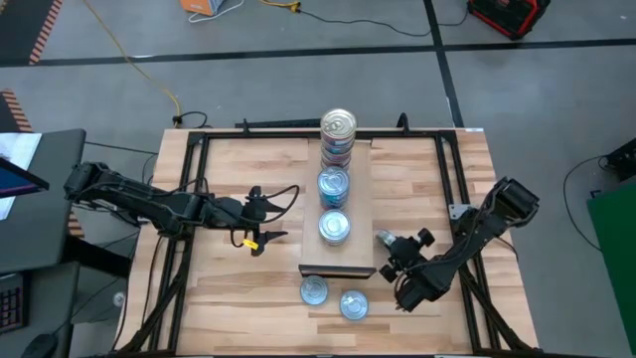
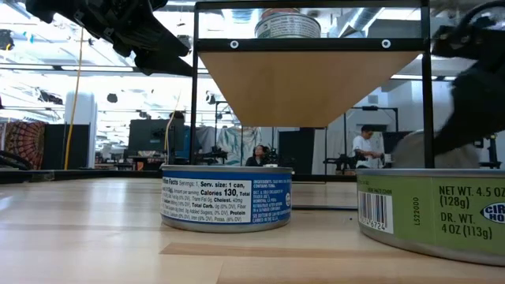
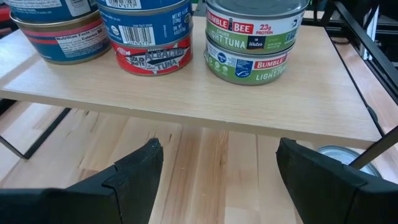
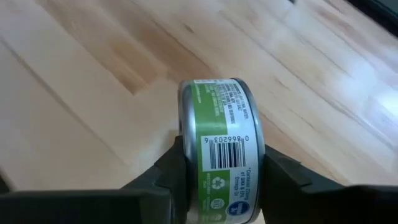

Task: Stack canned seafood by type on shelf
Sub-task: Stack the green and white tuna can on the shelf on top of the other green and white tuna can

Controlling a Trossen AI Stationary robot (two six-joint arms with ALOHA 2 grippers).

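**One green tin clamped, shelf lying to the right arm's inner side**

Held between the fingers of the right gripper (image 4: 219,180), the green-labelled tin (image 4: 222,149) rides on edge, its flat faces against the two pads and its barcode turned to the wrist camera. It hangs over the tabletop (image 1: 238,298), just beside the near end of the shelf (image 1: 360,204), where the stacks (image 1: 336,159) stand in a row. Two more tins (image 1: 333,297) lie on the tabletop before the shelf. Fingers spread and empty, the left gripper (image 1: 260,220) waits beside the shelf's other long edge.
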